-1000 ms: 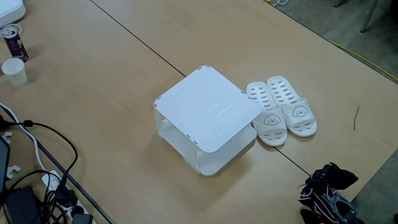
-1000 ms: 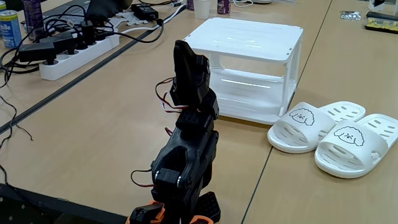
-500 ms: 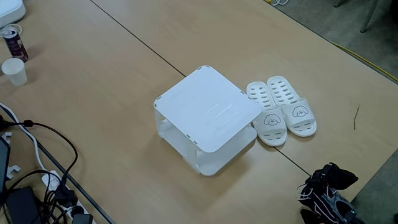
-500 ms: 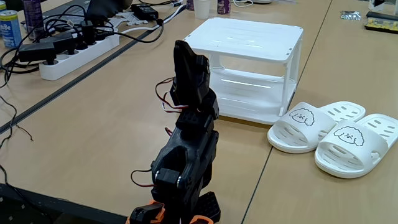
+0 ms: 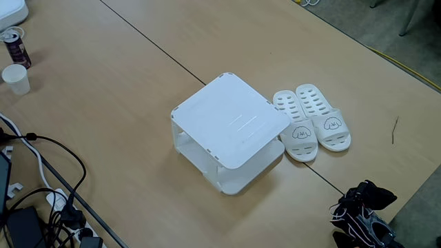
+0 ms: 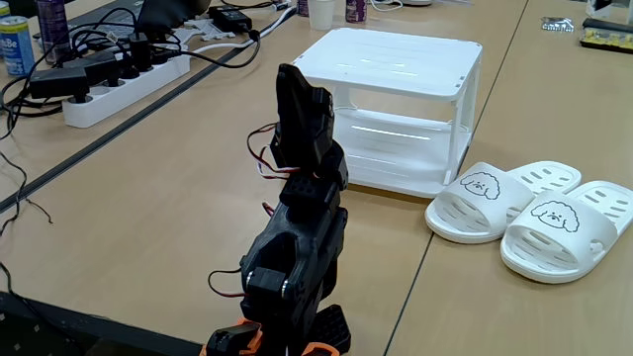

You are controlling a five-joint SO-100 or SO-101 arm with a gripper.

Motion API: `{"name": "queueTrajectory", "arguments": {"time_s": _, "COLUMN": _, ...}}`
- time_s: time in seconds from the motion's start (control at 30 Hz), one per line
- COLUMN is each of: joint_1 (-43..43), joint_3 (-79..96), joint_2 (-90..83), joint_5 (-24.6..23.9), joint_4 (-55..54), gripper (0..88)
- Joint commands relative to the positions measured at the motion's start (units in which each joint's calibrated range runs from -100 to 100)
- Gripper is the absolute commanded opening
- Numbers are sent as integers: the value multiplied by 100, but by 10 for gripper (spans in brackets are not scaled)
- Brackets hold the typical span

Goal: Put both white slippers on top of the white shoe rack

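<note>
**Folded arm parked, slippers lying beside the rack**

The black two-finger gripper (image 6: 297, 84) is being held upright at the top of the folded black arm (image 6: 293, 267), in the centre-left of a fixed view; whether its fingers are apart or together cannot be told from this side, and nothing is seen clamped in it. In another fixed view the same arm (image 5: 363, 207) is being shown as a dark bundle at the lower right corner of the frame.

Just behind the gripper, in the upper centre of the frame, the white plastic two-tier shoe rack (image 6: 396, 61) is being shown standing on the light wooden table (image 6: 158, 188), its flat top bare. In a fixed view from above, that rack (image 5: 231, 120) is being seen in the middle of the frame.

The pair of white plastic slotted slippers is being shown lying on the table just beside the rack, side by side and touching, straps marked with small black cartoon faces. One slipper (image 6: 490, 203) is placed nearer the rack, the other (image 6: 564, 232) toward the right edge. From above they (image 5: 296, 124) (image 5: 324, 118) are being seen right of the rack.

A white power strip (image 6: 124, 84) with black cables is being shown at the upper left.
</note>
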Motion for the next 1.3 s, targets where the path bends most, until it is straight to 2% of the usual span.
{"name": "queueTrajectory", "arguments": {"time_s": 0.0, "joint_1": -32, "joint_3": 45, "joint_2": 60, "joint_5": 42, "joint_4": -8, "gripper": 7}}
{"name": "queueTrajectory", "arguments": {"time_s": 0.77, "joint_1": 1, "joint_3": 45, "joint_2": 161, "joint_5": 42, "joint_4": 121, "gripper": 7}}
{"name": "queueTrajectory", "arguments": {"time_s": 1.0, "joint_1": -40, "joint_3": -9, "joint_2": 329, "joint_5": 42, "joint_4": 1286, "gripper": 7}}
{"name": "queueTrajectory", "arguments": {"time_s": 1.27, "joint_1": -40, "joint_3": -1723, "joint_2": 321, "joint_5": 42, "joint_4": 3892, "gripper": 7}}
